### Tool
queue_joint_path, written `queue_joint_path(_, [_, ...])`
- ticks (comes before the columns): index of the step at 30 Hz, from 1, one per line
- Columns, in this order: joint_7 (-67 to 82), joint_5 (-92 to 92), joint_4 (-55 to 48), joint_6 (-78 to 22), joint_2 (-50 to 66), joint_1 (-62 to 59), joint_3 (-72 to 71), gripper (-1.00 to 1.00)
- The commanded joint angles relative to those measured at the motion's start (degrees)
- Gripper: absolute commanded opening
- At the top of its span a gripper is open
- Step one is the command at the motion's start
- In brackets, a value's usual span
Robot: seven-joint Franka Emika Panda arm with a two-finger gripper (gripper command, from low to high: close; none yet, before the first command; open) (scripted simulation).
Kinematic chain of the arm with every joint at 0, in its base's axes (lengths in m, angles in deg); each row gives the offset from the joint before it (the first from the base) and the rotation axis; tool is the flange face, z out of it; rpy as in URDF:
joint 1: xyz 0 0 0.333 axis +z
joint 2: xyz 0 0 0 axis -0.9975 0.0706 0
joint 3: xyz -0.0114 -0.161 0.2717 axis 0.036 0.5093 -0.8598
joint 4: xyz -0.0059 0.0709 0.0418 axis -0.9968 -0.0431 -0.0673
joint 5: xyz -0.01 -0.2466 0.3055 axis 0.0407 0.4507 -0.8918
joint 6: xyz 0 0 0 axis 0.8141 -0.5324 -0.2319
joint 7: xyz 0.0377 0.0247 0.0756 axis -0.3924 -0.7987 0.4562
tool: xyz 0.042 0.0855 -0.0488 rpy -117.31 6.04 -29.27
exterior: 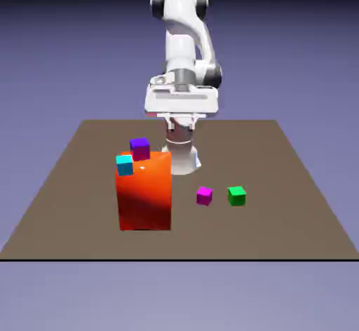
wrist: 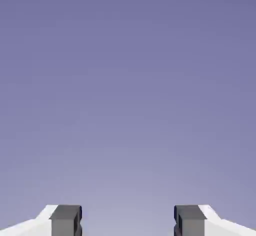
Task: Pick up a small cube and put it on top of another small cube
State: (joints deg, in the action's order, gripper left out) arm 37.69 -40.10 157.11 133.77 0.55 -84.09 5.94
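The small cube (exterior: 237,196) is bright green, and another cube (exterior: 204,196) is magenta. A third cube (exterior: 125,165) is cyan, and a fourth (exterior: 140,149) blends violet with magenta-purple. The big block (exterior: 144,192) is orange-red with darker red patches; the tabletop (exterior: 210,240) is brown.

1 red block (exterior: 144,200) bears 2 cubes: cyan (exterior: 125,165) and purple (exterior: 140,149). Magenta (exterior: 204,196) and green (exterior: 237,196) cubes rest near each other.

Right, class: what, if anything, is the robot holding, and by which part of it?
Nothing is held: the jaws stand open with only plain backdrop between them, and the small bright green cube rests on the table.
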Motion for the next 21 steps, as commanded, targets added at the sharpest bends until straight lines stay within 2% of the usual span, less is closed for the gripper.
queue_joint_path(1, [-1.28,-0.60,-0.04,-1.45,2.08,0.98,-1.36,0.00])
queue_joint_path(15, [-19.01,-8.60,-0.62,-21.03,31.15,14.60,-19.82,0.00])
queue_joint_path(21, [-22.91,-2.80,-1.24,-9.41,43.60,19.25,-14.06,0.00])
